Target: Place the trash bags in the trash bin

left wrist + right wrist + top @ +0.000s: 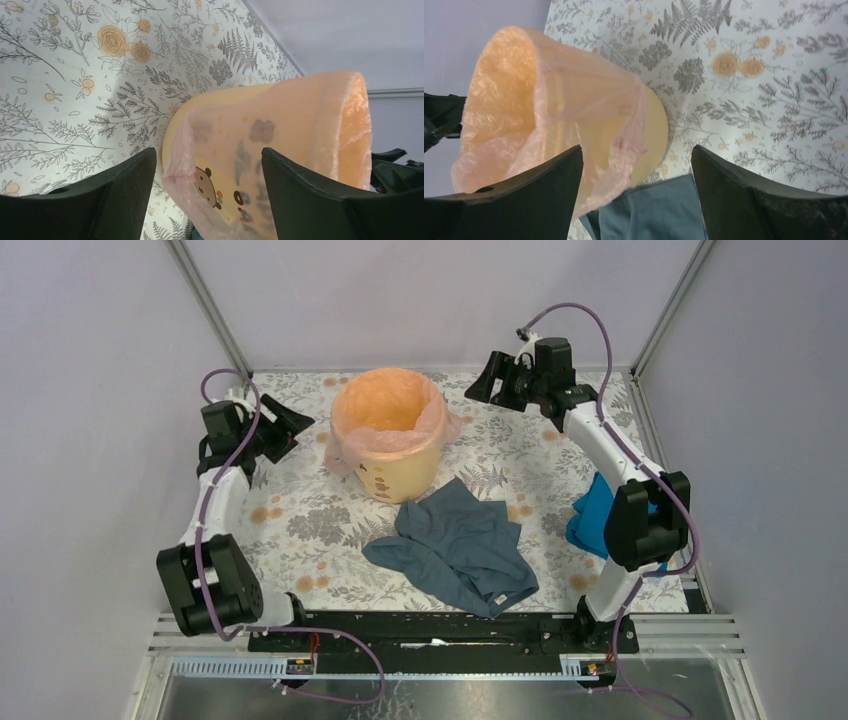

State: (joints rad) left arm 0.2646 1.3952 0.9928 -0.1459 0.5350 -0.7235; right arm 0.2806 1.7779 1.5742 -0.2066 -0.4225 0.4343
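Top external | trash bag (441, 422) lines trash bin (404, 476) between left fingers (292, 426) and right fingers (484, 383) | both spread wide, empty

Overhead view from near edge, wrist views close, apparently rolled sideways, facing trash bin (392, 476) from opposite sides

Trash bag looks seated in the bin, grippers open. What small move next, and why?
Probably move both grippers in to the bag's edge at the bin's sides and close on it: the trash bag lines the trash bin, its edge draped over the rim, and the left gripper and right gripper stand open, touching neither.
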